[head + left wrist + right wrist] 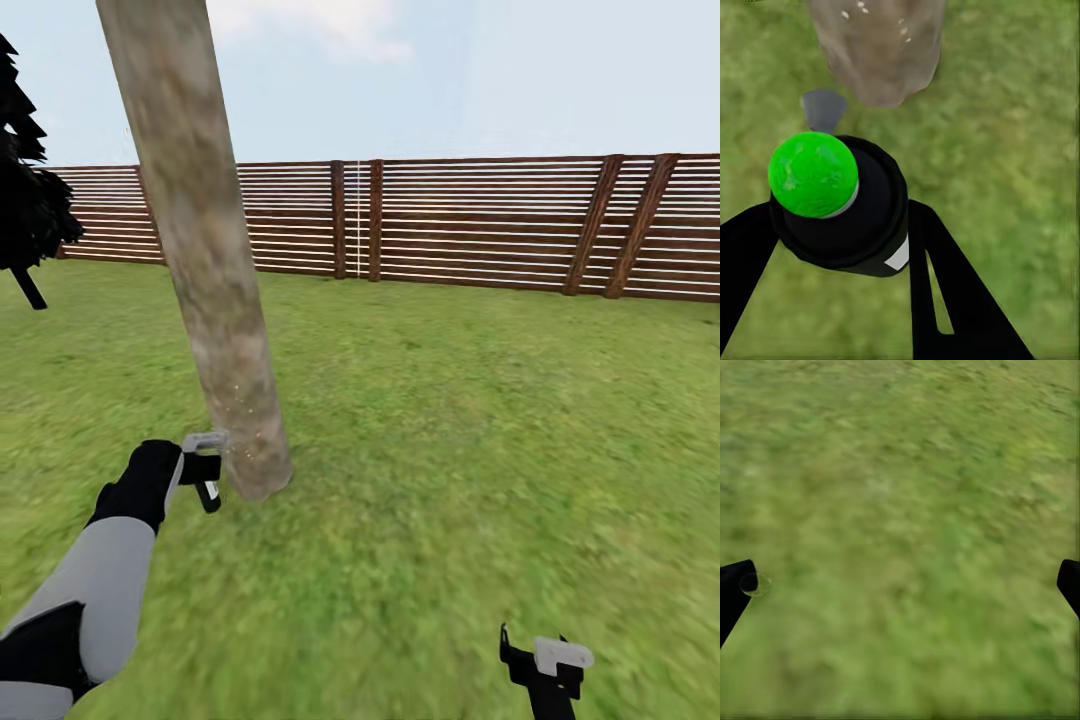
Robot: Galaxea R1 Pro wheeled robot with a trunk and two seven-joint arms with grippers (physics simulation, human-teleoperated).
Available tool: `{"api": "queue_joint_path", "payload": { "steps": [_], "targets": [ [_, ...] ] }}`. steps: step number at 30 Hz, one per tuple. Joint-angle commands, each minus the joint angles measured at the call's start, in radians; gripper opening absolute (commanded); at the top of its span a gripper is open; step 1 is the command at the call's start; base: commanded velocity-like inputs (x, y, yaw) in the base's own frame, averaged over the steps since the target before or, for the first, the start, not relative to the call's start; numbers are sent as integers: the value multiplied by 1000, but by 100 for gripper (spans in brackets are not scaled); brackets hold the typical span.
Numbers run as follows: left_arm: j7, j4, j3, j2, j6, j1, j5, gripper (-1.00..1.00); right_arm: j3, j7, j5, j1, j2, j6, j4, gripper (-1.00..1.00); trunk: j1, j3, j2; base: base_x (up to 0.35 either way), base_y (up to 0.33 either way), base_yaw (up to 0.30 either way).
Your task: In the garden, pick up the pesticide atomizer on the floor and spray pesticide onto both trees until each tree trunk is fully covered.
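Left gripper (205, 470) is clamped on the pesticide atomizer (840, 202), both fingers snug against the little black bottle, green top facing the wrist cam. In the head view it sits at about 8 o'clock, right beside the base of the tree trunk (205, 250), which leans up toward 11. A few pale specks show on the bark. Right gripper (545, 660) hangs at 5 o'clock over plain grass (450, 420), jaws spread wide with nothing between them. Brown fence (480, 225) runs across the back.
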Motion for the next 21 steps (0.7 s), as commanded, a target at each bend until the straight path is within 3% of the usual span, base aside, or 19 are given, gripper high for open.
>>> {"api": "queue_joint_path", "payload": {
  "steps": [1, 4, 5, 6, 9, 11, 14, 17, 21],
  "targets": [
    [-1, -16, -1, -5, 4, -4, -2, -100, 0, 0, 0, 0, 0, 0, 0, 100, 0, 0, 0, -24, 2, 0],
    [-2, -91, -32, -2, 48, -23, 0, -100, 0, 0, 0, 0, 0, 0, 1, 100, 0, 0, 0, -7, 0, 0],
    [-5, -113, -42, 0, 85, -27, 1, -100, 0, 0, 0, 0, 0, 0, 1, 100, 0, 0, 0, -2, 0, 0],
    [-54, -172, -54, 9, 153, -39, -1, -100, 0, 0, 0, 0, 0, 0, 2, 100, 0, 0, 0, 0, 0, 0],
    [-90, -195, -55, 49, 164, -42, -1, -100, 0, 0, 0, 0, -2, 0, 2, 100, 0, 0, 0, 0, 0, 0],
    [-94, -198, -56, 63, 165, -42, -1, -100, 0, 0, 0, 0, -4, 0, 1, 100, 0, 0, 0, 0, 0, 0],
    [-95, -201, -70, 55, 170, -43, 0, -100, 0, 0, 0, 0, -6, 0, 0, 100, 0, 0, 0, 0, 0, 0],
    [-97, -240, -138, 50, 243, -67, 2, -100, 0, 0, 0, 0, -6, 0, 0, 100, 0, 0, 0, 0, 0, 6],
    [-97, -283, -148, 64, 258, -72, 3, -100, 0, 0, 0, 0, -6, 0, 0, 100, 0, 0, 0, 0, 0, 160]
  ]
}}
